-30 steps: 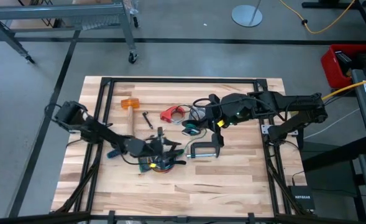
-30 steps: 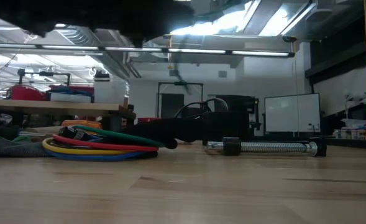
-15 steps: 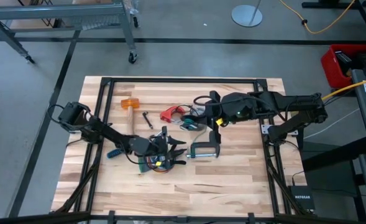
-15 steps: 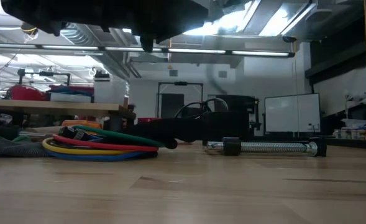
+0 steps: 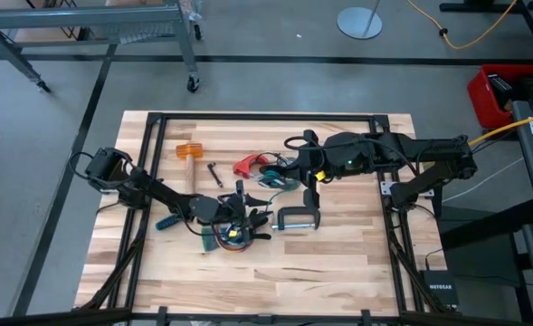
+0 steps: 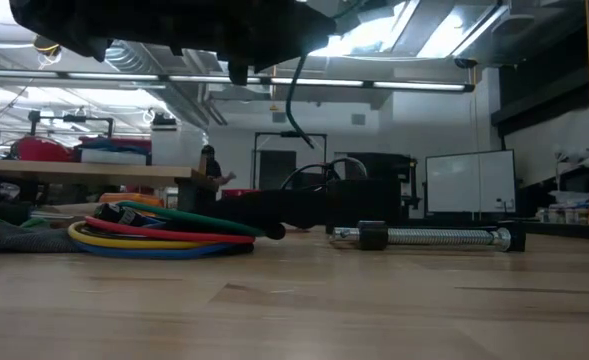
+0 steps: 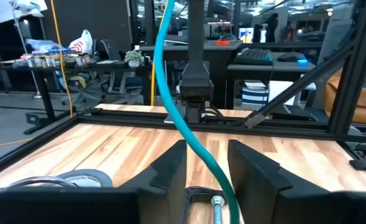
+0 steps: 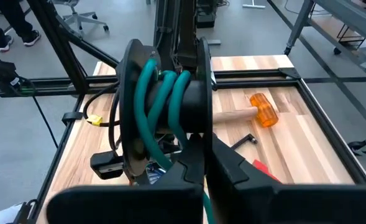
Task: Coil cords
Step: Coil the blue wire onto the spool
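My right gripper [image 5: 309,174] is shut on a black reel [image 8: 164,112] wound with teal cord [image 8: 161,93], raised above the table's middle. A stretch of this teal cord [image 7: 189,124] runs through the gap of my open left gripper [image 7: 204,149], which is level above the table near its front. Below my left gripper [image 5: 246,213], the looped multicoloured bundle [image 6: 164,235] lies flat on the table. A small red piece [image 5: 248,166] lies farther back. My right gripper has its shut fingers [image 8: 223,165] at the lower rim of the reel's flange [image 8: 202,127]; the fingers themselves hide the exact spot. The reel stands on edge beyond the fingertips, clear of the table. My left gripper: whether its fingers touch the teal cord, I cannot tell.
A metal C-clamp [image 5: 298,217] lies right of the bundle, its screw [image 6: 434,237] along the table. A hammer with an orange head [image 5: 187,154] and a small dark tool [image 5: 214,174] lie at the far left. Black frame rails [image 5: 266,118] border the table.
My right gripper has tipped a little and carried the reel slightly toward the table's far side. In the low view a stretch of cord now hangs from above where a blurred stretch showed before. The multicoloured bundle has stayed in place.
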`<act>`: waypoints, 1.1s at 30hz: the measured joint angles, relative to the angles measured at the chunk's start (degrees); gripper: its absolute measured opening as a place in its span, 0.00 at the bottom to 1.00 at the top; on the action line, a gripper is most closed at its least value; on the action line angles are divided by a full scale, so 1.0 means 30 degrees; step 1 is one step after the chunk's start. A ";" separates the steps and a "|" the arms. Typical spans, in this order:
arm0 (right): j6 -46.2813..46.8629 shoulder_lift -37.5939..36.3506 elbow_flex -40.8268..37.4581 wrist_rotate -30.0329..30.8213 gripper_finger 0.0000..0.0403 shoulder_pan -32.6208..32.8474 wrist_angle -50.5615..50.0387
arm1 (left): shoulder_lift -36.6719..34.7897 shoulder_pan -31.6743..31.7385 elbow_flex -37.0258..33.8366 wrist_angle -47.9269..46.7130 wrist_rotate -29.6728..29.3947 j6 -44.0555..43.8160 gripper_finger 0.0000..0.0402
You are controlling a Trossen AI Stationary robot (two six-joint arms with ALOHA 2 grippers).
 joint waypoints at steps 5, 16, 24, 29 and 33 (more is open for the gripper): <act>0.0000 0.0000 -0.0007 -0.0069 0.01 0.0000 -0.0146 | 0.0000 -0.0029 0.0000 -0.0012 0.0003 -0.0086 0.11; 0.1371 0.0000 -0.0011 -0.0211 0.01 0.0007 -0.6016 | 0.0000 -0.0029 0.0000 -0.0588 -0.1565 -0.1015 0.01; 0.1670 0.0000 -0.0015 -0.1394 0.01 0.0010 -1.0428 | -0.0095 -0.0085 0.0000 -0.1717 -0.2027 -0.1520 0.01; 0.2577 0.0000 -0.0022 -0.1791 0.01 0.0015 -1.1944 | -0.0116 0.0045 0.0000 -0.1524 -0.2230 -0.1769 0.00; 0.2747 0.0000 -0.0022 -0.1749 0.01 0.0015 -1.2269 | -0.0722 0.0167 -0.0007 -0.1559 -0.2230 -0.2092 0.00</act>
